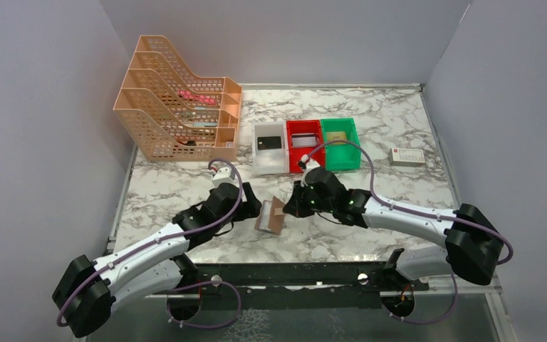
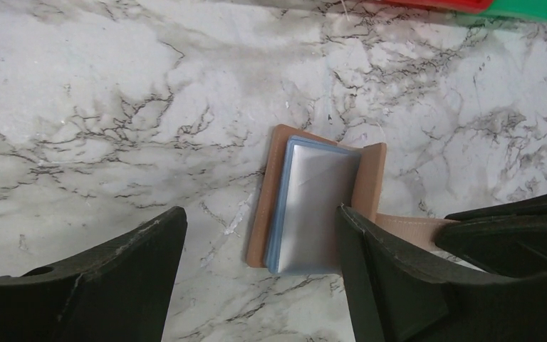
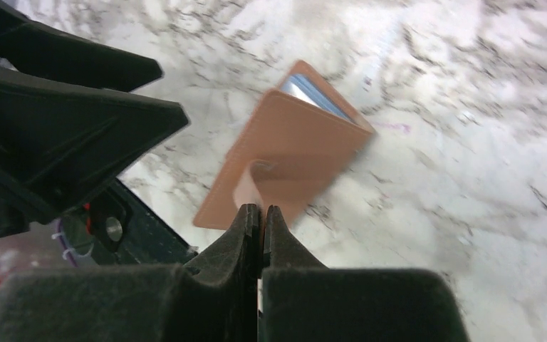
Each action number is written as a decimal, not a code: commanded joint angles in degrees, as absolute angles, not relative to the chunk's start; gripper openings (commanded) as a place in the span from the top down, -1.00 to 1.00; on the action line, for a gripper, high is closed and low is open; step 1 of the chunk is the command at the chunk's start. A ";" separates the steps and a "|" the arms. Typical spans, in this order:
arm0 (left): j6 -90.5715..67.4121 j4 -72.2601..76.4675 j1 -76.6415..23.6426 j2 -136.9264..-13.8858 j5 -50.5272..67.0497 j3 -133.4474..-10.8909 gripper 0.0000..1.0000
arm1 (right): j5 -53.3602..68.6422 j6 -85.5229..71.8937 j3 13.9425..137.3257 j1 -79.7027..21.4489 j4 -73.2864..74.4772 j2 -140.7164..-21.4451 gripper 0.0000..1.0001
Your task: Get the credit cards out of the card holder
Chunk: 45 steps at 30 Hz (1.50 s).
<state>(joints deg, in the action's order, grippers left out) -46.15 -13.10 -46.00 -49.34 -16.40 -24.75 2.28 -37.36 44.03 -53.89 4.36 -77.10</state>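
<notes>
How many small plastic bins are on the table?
3, in a row at the back centre: white bin on the left, red bin in the middle, green bin on the right. None looks hidden. The peach file rack is not counted.

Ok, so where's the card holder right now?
The card holder is near the front centre of the table in the top view, between the left tool and the right tool, which pinches its tab.
</notes>
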 commanded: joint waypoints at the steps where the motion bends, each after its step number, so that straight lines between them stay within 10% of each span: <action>1: -42.88 -7.41 -46.22 -53.24 -10.06 -27.75 -0.58 | -2.89 -39.96 37.57 -51.46 6.95 -73.08 0.92; 45: -42.98 6.73 -46.27 -72.90 12.88 -29.79 -0.15 | -7.06 -47.14 28.87 -48.16 7.76 -73.55 0.90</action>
